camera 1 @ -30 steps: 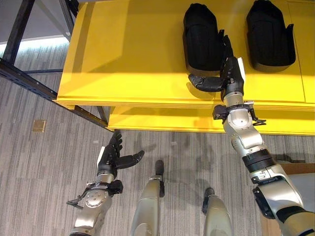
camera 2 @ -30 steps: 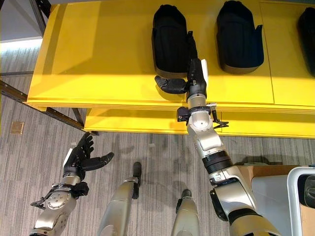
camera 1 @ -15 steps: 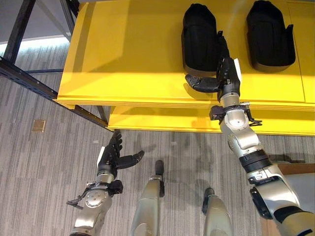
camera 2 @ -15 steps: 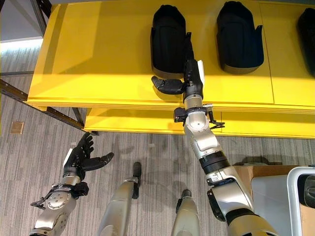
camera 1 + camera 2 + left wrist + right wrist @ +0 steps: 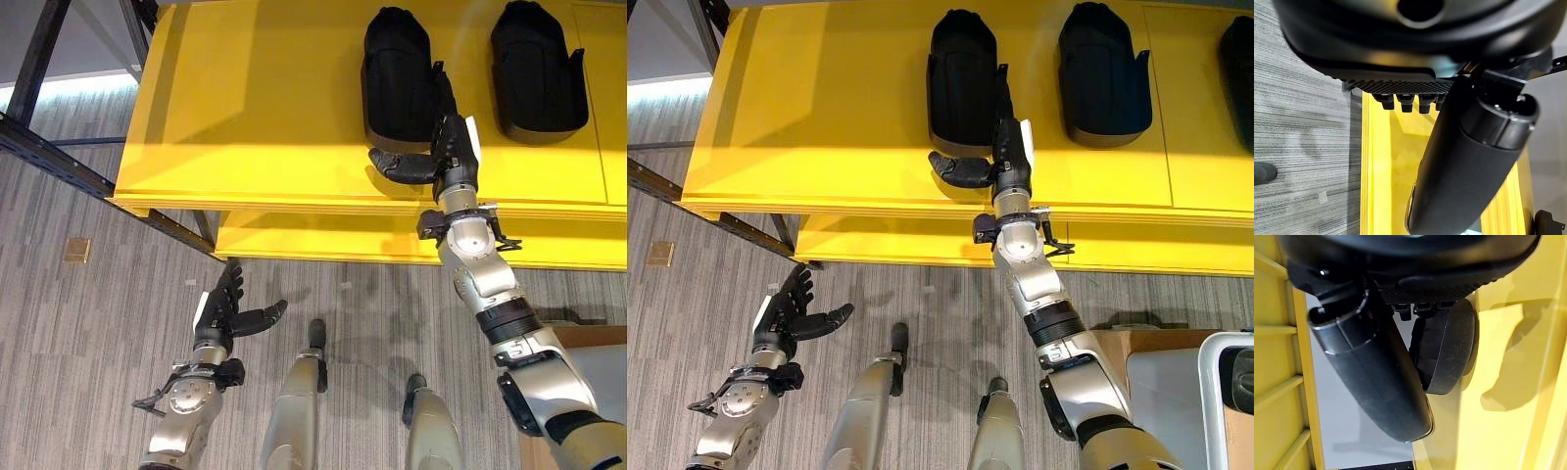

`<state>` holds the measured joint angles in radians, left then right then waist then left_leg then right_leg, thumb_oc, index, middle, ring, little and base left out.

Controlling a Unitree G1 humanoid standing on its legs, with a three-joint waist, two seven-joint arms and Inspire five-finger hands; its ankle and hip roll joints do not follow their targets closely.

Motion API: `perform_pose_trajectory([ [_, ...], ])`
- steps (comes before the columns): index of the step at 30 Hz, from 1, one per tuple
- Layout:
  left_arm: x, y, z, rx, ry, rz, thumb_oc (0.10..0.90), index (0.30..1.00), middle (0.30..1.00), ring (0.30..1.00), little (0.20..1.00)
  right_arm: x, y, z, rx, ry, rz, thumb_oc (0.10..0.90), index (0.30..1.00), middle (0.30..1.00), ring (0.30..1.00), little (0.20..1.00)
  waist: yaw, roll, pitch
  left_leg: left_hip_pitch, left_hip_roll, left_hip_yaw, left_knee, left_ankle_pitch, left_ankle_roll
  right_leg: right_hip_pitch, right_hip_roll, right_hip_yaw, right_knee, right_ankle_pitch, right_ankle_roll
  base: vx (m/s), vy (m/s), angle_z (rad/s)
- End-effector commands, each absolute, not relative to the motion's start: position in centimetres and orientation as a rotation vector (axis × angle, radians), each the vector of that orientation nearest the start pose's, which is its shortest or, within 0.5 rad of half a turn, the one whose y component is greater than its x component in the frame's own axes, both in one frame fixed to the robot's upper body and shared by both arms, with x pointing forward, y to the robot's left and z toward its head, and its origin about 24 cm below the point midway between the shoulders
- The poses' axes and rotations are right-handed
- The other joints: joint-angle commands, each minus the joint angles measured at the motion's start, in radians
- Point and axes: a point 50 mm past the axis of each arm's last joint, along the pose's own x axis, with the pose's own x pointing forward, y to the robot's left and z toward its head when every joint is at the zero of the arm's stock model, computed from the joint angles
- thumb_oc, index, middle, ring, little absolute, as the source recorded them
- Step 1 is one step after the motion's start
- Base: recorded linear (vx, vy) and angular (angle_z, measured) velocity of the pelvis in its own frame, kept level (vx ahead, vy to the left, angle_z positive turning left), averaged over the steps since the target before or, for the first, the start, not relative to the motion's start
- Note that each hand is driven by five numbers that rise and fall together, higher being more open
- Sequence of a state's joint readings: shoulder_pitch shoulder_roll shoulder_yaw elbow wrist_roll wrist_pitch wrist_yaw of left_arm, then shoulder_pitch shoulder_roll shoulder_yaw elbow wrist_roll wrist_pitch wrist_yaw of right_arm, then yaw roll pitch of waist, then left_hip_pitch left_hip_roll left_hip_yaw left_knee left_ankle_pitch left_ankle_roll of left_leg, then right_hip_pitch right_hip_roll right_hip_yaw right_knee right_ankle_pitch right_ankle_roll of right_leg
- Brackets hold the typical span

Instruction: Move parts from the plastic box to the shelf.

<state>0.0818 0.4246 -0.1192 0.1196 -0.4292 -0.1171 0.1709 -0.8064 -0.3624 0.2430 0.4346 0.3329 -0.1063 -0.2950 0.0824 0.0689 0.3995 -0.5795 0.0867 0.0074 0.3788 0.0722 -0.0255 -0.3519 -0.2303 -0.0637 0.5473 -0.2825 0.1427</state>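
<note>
Right hand [image 5: 453, 147]: reaching over the front of the yellow shelf [image 5: 255, 117], fingers straight and lying along the right flank of the nearer black part [image 5: 400, 76], thumb spread out toward 9 o'clock just beneath that part's lower edge. Nothing is clasped; the hand rests flat against the part, not closed round it.

Black part, first: moulded, rounded top, broad base, standing on the shelf's top surface at about 1 o'clock from the scene's centre, touching the right hand's fingers.

Black part, second [image 5: 535, 69]: same shape, on the same surface, at 3 o'clock from the first and apart from it, untouched.

Shelf: yellow, with a lower yellow tier [image 5: 323, 240] showing beneath its front lip; dark metal frame bars [image 5: 59, 157] at 9 o'clock.

Left hand [image 5: 223, 308]: low at 7 o'clock, over the grey striped floor [image 5: 78, 323], fingers relaxed and spread, thumb out, holding nothing, well apart from the shelf.

White-rimmed container [image 5: 1227, 392]: corner visible at 4 o'clock beside brown cardboard [image 5: 1122, 348]; contents cannot be told.
</note>
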Motion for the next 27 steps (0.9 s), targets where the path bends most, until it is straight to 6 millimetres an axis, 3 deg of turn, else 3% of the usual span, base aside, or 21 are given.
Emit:
perform_pose_trajectory([
  [1, 23.4, 23.3, 4.0, -0.004, -0.032, 0.162, 0.9, 1.0, 1.0, 1.0, 1.0, 36.7, -14.2, 25.6, -0.152, -0.667, -0.048, 0.9, 1.0, 1.0, 1.0, 1.0, 0.004, -0.002, -0.09, -0.024, 0.102, -0.021, 0.098, -0.104, -0.054, 0.041, 0.004, 0.004, -0.076, 0.037, -0.054, 0.0, 0.0, 0.0],
  [2, 23.4, 23.3, 4.0, -0.004, -0.032, 0.162, 0.9, 1.0, 1.0, 1.0, 1.0, 36.7, -14.2, 25.6, -0.152, -0.667, -0.048, 0.9, 1.0, 1.0, 1.0, 1.0, 0.004, -0.002, -0.09, -0.024, 0.102, -0.021, 0.098, -0.104, -0.054, 0.041, 0.004, 0.004, -0.076, 0.037, -0.054, 0.0, 0.0, 0.0],
  [5, 23.4, 23.5, 4.2, 0.004, -0.044, 0.183, 0.9, 1.0, 1.0, 1.0, 1.0, 34.7, -14.8, 28.2, -0.259, -0.835, -0.098, 0.9, 1.0, 1.0, 1.0, 1.0, -0.005, -0.008, -0.089, -0.025, 0.104, -0.02, 0.097, -0.106, -0.053, 0.037, 0.004, 0.007, -0.075, 0.036, -0.054, 0.0, 0.0, 0.0],
  [11, 23.3, 23.6, 4.3, 0.021, -0.053, 0.191, 0.9, 1.0, 1.0, 1.0, 1.0, 32.4, -14.5, 30.3, -0.31, -1.002, -0.121, 0.9, 1.0, 1.0, 1.0, 1.0, -0.016, -0.012, -0.09, -0.029, 0.107, -0.019, 0.103, -0.111, -0.052, 0.03, 0.006, 0.009, -0.07, 0.032, -0.053, 0.0, 0.0, 0.0],
  [19, 23.2, 23.8, 4.5, 0.03, -0.064, 0.212, 0.9, 1.0, 1.0, 1.0, 1.0, 29.9, -12.5, 31.8, -0.315, -1.158, -0.055, 0.9, 1.0, 1.0, 1.0, 1.0, -0.021, -0.018, -0.093, -0.038, 0.108, -0.021, 0.106, -0.11, -0.051, 0.023, 0.01, 0.013, -0.067, 0.032, -0.056, 0.0, 0.0, 0.0],
  [27, 22.9, 23.9, 4.5, 0.036, -0.061, 0.227, 0.9, 1.0, 1.0, 1.0, 1.0, 28.8, -11.9, 30.8, -0.334, -1.178, -0.003, 0.9, 1.0, 1.0, 1.0, 1.0, -0.031, -0.023, -0.091, -0.043, 0.11, -0.018, 0.107, -0.111, -0.051, 0.015, 0.012, 0.014, -0.068, 0.034, -0.056, 0.0, 0.0, 0.0],
])
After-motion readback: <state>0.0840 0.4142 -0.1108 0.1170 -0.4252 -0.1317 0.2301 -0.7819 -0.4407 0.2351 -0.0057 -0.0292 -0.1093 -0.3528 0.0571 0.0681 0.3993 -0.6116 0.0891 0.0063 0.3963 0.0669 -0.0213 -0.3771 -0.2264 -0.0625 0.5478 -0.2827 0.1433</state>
